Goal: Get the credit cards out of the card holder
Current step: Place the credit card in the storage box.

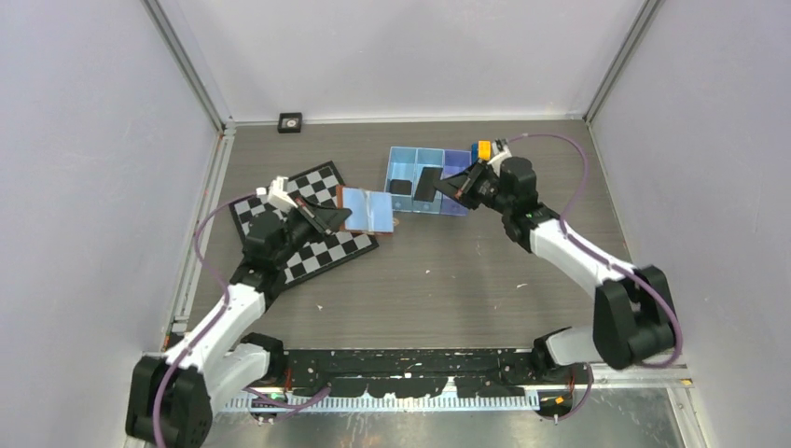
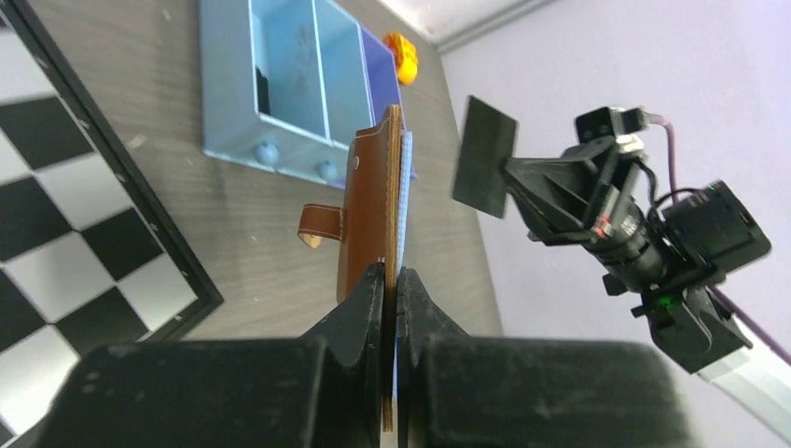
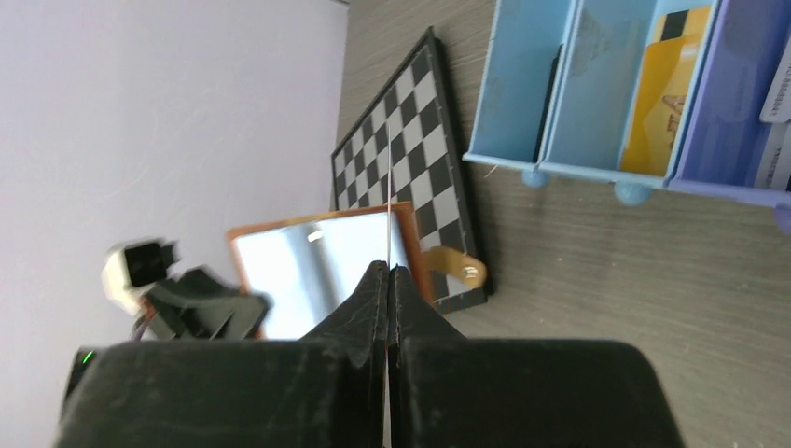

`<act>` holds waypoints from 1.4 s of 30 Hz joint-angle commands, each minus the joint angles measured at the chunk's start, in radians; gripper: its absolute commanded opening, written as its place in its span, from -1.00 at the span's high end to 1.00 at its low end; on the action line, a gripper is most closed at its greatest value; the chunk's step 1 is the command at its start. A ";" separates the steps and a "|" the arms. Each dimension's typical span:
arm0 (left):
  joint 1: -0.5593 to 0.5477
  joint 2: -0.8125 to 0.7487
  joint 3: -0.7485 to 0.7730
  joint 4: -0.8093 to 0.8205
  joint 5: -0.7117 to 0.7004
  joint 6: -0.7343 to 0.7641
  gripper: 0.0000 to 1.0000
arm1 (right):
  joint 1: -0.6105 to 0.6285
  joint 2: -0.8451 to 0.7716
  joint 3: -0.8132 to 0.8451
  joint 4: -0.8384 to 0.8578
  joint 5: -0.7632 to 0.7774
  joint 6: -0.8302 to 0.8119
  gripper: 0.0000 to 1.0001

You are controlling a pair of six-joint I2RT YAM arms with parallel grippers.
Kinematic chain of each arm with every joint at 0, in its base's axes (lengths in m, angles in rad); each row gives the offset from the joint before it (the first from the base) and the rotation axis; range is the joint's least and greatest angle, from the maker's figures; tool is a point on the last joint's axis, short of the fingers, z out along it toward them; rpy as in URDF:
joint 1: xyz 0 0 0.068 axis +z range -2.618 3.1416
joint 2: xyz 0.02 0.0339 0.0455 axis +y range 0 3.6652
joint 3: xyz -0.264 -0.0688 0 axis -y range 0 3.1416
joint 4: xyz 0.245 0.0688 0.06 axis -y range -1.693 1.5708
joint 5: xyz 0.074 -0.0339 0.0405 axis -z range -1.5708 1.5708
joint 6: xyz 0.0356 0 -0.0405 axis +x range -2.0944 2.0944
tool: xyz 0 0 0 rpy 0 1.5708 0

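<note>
The brown card holder (image 1: 367, 210) is held open in the air left of the tray, its light-blue inside up. My left gripper (image 1: 338, 217) is shut on its left edge. In the left wrist view the holder (image 2: 371, 201) shows edge-on between my shut left gripper (image 2: 392, 273). My right gripper (image 1: 451, 187) is shut on a dark credit card (image 1: 427, 184) and holds it tilted over the blue tray. In the right wrist view that card (image 3: 386, 205) is a thin edge in the right gripper (image 3: 387, 269), with the holder (image 3: 312, 266) behind it. In the left wrist view the dark card (image 2: 485, 155) hangs right of the holder.
The blue three-compartment tray (image 1: 410, 154) holds a dark card (image 1: 401, 187) and a yellow card (image 3: 660, 98). A yellow-and-blue toy block (image 1: 483, 149) sits beside the tray's right end. A checkerboard (image 1: 280, 215) lies under my left arm. Walls enclose the table.
</note>
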 commanded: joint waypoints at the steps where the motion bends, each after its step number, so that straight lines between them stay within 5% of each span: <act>1: 0.003 -0.171 0.036 -0.224 -0.211 0.135 1.00 | 0.000 0.155 0.141 -0.033 0.010 -0.017 0.99; 14: 0.003 -0.315 0.000 -0.277 -0.339 0.138 1.00 | 0.034 0.569 0.513 -0.149 0.080 -0.075 0.99; 27: 0.003 -0.298 0.002 -0.266 -0.315 0.134 1.00 | 0.079 0.756 0.671 -0.220 0.102 -0.120 0.96; 30: 0.003 -0.294 0.003 -0.262 -0.309 0.132 1.00 | 0.079 0.740 0.659 -0.219 0.114 -0.127 0.61; 42: 0.003 -0.269 -0.010 -0.209 -0.247 0.101 1.00 | 0.079 0.446 0.471 -0.236 0.187 -0.147 -0.26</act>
